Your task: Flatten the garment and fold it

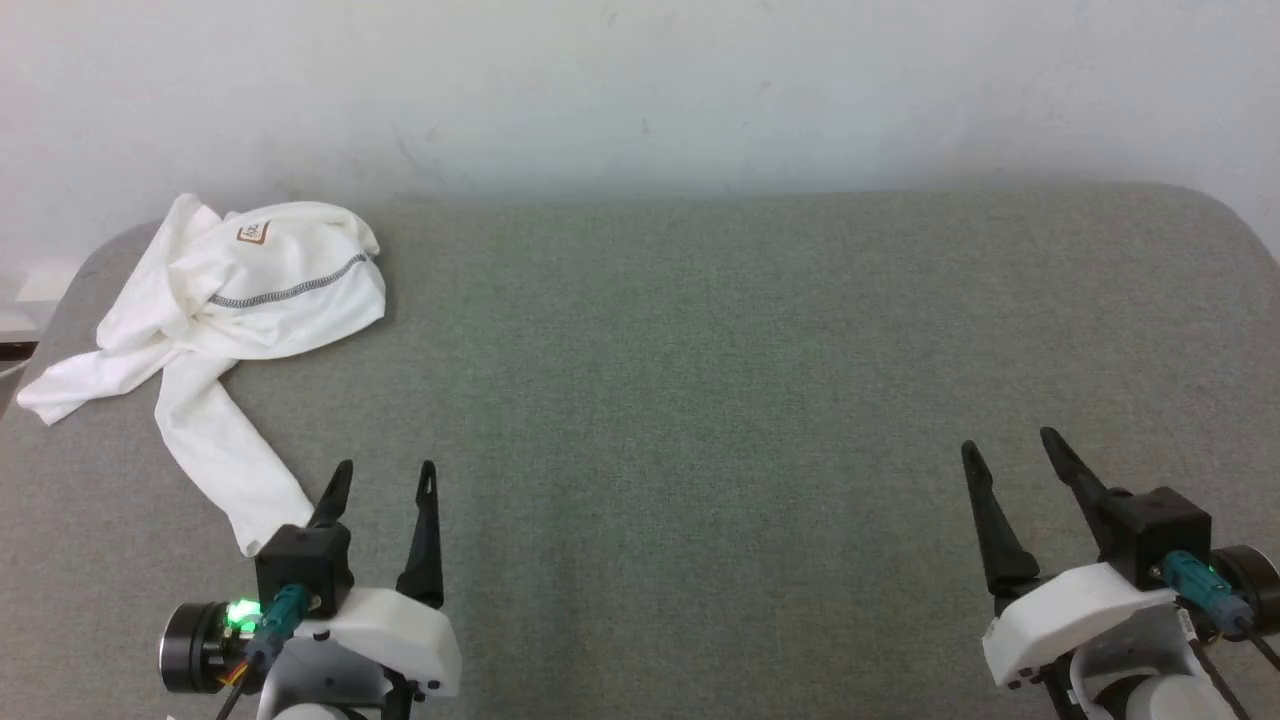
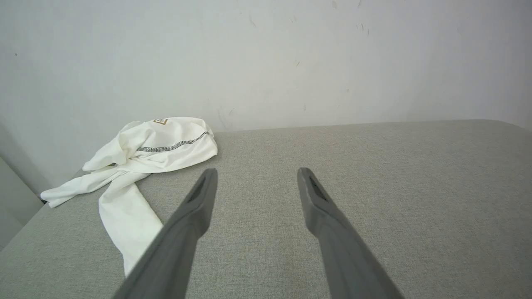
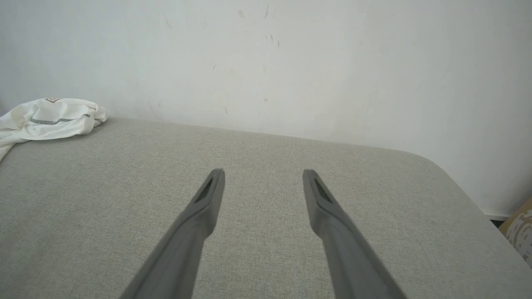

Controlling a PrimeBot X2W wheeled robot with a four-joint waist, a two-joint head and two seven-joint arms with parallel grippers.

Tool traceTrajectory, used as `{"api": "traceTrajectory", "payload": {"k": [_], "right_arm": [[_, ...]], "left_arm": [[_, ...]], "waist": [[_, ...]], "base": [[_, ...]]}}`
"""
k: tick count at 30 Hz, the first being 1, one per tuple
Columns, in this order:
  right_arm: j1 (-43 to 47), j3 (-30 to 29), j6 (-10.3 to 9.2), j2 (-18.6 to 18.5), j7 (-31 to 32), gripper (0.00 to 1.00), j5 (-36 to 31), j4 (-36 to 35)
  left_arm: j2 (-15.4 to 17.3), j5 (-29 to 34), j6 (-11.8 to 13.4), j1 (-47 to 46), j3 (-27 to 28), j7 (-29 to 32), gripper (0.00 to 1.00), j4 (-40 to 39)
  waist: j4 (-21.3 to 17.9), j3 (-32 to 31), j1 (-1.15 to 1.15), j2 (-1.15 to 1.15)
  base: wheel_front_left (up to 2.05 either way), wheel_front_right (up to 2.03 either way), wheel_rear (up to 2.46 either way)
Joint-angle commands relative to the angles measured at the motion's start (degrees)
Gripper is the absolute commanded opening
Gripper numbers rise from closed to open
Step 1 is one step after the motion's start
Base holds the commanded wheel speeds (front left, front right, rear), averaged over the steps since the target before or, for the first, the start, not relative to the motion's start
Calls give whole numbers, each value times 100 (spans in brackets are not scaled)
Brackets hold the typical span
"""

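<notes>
Head view: we find the garment (image 1: 250,290) bunched in a heap at the far left corner of the grey padded surface (image 1: 700,350), close to the wall (image 1: 640,80), with its chest logo and a grey seam facing up. Two sleeves trail toward the robot, and the nearer sleeve (image 1: 215,440) ends just beside the body of the left gripper (image 1: 386,468), on its outer side. The left gripper is spread wide and holds nothing; the right gripper (image 1: 1008,440) is likewise spread and empty, well apart from the garment. We judge that flattening has not yet begun and that the step in hand is the first reach. Left wrist view: the garment (image 2: 166,145) lies ahead and to the left of the spread fingers (image 2: 195,203), not between them. The next move calls for bringing the left gripper over the cloth, lowering it and pinching an edge cleanly, since thin fabric bunches easily. Right wrist view: the heap (image 3: 54,116) sits at the far left edge, well apart from the open, empty fingers (image 3: 320,199); we expect this arm must cross the surface to share the spreading
</notes>
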Motion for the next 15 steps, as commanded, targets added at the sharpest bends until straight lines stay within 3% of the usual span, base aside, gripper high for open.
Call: {"api": "traceTrajectory", "payload": {"k": [1, 15], "right_arm": [[-28, -33, -2, 4, 14, 100, 53, -36], [-47, -85, -3, 7, 101, 100, 182, -215]], "left_arm": [[3, -47, 10, -59, 21, -33, 100, -38], [30, -122, 43, -141, 64, -139, 100, -89]], "waist": [[6, -3, 0, 0], [144, -37, 0, 0]], "base": [[0, 0, 0], [0, 0, 0]]}}
